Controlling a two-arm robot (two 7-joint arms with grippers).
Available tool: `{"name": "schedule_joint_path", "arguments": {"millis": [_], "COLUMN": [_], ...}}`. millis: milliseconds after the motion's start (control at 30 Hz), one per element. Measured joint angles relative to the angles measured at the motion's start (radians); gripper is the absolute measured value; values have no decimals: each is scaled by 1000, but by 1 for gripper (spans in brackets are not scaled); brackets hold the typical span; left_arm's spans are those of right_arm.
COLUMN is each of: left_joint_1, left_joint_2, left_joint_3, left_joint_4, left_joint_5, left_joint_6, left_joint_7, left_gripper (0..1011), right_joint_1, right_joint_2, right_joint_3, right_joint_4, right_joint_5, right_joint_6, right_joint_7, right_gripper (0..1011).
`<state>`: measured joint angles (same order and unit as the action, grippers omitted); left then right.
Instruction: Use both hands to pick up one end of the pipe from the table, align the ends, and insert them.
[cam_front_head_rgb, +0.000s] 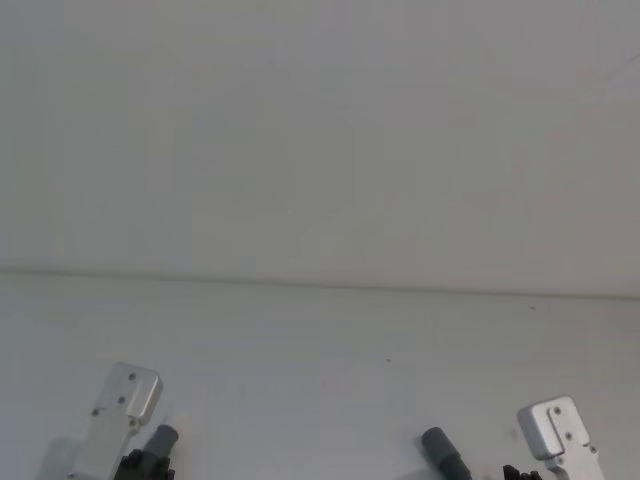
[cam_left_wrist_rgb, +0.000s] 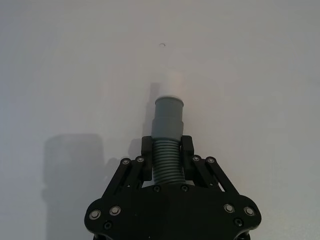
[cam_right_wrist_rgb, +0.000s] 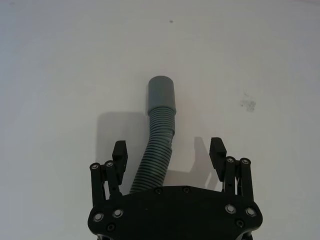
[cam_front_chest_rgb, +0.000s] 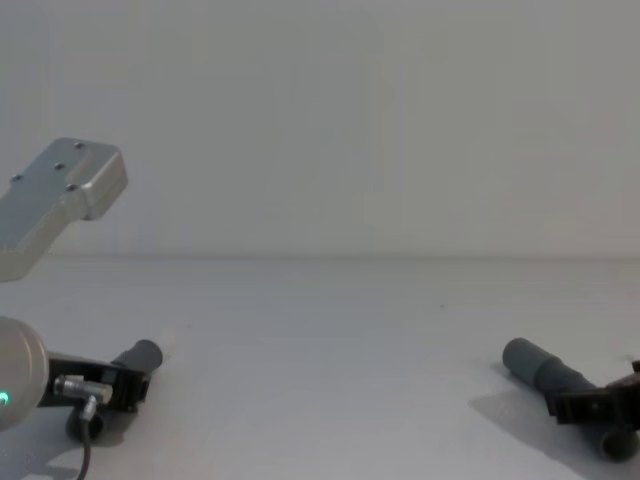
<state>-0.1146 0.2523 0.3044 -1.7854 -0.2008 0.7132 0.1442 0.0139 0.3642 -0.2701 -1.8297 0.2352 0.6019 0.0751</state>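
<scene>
Left claw (cam_left_wrist_rgb: 167, 147) is clamped on the left hose piece (cam_left_wrist_rgb: 166, 167), jaws biting the corrugation directly behind the cuff. The white-tipped cuff (cam_left_wrist_rgb: 167, 117) sticks straight out ahead of the claw. Can't tell whether it's off the table (cam_front_chest_rgb: 330, 380) or resting on it.

Right claw (cam_right_wrist_rgb: 168, 145) is wide open and straddles the right hose piece (cam_right_wrist_rgb: 156, 150). The hose runs between the fingers (cam_right_wrist_rgb: 119, 152), closer to one than the other, touching neither. Its plain open cuff (cam_right_wrist_rgb: 161, 95) lies ahead of the claw, and the hose bends on its way back under the palm.

Handling, my read:
- light plastic; the corrugated body is floppy and will droop or kink if held far back
- the ribs give good bite, while the smooth cuffs are stiff but slippery
- best hold is on the ribs just behind the cuff, as on the left, so the end points where the claw points
- the right claw should centre on the hose before closing, or the hose may roll sideways

Surroundings: a faint smudge (cam_right_wrist_rgb: 247, 104) off to one side of the right claw, flat and harmless. The two cuffs are well apart, with bare table between them.
</scene>
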Motion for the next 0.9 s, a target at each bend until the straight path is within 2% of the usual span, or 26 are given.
{"name": "schedule_joint_path", "arguments": {"millis": [467,900], "left_joint_1": [0,0], "left_joint_2": [0,0], "left_joint_3": [0,0], "left_joint_4": [0,0], "left_joint_5": [0,0], "left_joint_6": [0,0], "left_joint_7": [0,0], "left_gripper": [305,305], "right_joint_1": [27,20], "right_joint_2": [-30,-34], "right_joint_3": [0,-4], "right_joint_4": [21,19], "right_joint_5": [-10,-22], "right_joint_6": [39,53], "right_joint_7": [-8,-3], "right_gripper": [1001,1001]}}
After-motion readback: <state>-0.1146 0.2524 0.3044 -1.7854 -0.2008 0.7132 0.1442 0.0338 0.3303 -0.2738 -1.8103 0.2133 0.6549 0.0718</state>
